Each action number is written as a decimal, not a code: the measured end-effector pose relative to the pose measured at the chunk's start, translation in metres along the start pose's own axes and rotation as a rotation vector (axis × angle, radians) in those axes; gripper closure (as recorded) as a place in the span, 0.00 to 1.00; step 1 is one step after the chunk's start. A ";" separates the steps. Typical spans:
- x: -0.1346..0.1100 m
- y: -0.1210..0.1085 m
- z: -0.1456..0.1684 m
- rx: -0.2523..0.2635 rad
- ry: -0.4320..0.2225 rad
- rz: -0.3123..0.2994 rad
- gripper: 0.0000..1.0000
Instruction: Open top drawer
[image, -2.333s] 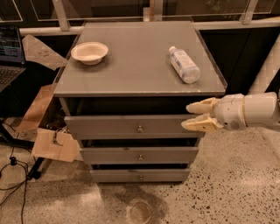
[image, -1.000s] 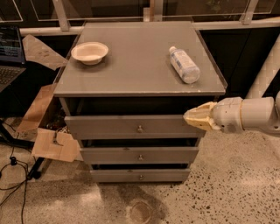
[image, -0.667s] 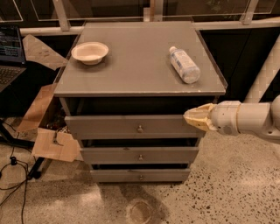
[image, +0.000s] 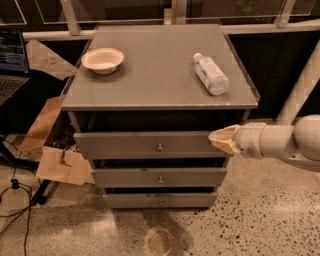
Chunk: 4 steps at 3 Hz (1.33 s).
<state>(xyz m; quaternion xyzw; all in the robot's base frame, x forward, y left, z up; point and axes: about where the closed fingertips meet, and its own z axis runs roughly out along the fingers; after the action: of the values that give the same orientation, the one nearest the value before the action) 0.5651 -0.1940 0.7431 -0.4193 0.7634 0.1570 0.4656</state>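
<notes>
The top drawer (image: 125, 145) is the widest grey front of the cabinet, with a small round metal knob (image: 159, 147) at its centre and a dark gap above it under the cabinet top. My gripper (image: 216, 138) comes in from the right at the height of this drawer, in front of its right end and well to the right of the knob. Its cream fingers are pressed together into a point and hold nothing. The middle drawer (image: 159, 177) and the bottom drawer (image: 160, 200) sit below.
A cream bowl (image: 102, 59) and a lying water bottle (image: 211, 74) rest on the cabinet top (image: 155, 75). Cardboard pieces (image: 57, 166), cables and a laptop (image: 10, 65) are to the left. A white post (image: 300, 90) stands behind my arm.
The fingers, spread apart in the earliest frame, have closed into a point. The gripper has stayed near the right end of the top drawer. The drawer has not moved.
</notes>
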 end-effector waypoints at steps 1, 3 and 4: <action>0.034 -0.008 0.020 0.018 0.077 0.051 1.00; 0.028 -0.015 0.025 0.057 0.041 0.076 1.00; 0.018 -0.031 0.039 0.117 -0.018 0.112 1.00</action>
<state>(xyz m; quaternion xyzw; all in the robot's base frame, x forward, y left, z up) 0.6085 -0.1969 0.7121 -0.3466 0.7892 0.1418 0.4868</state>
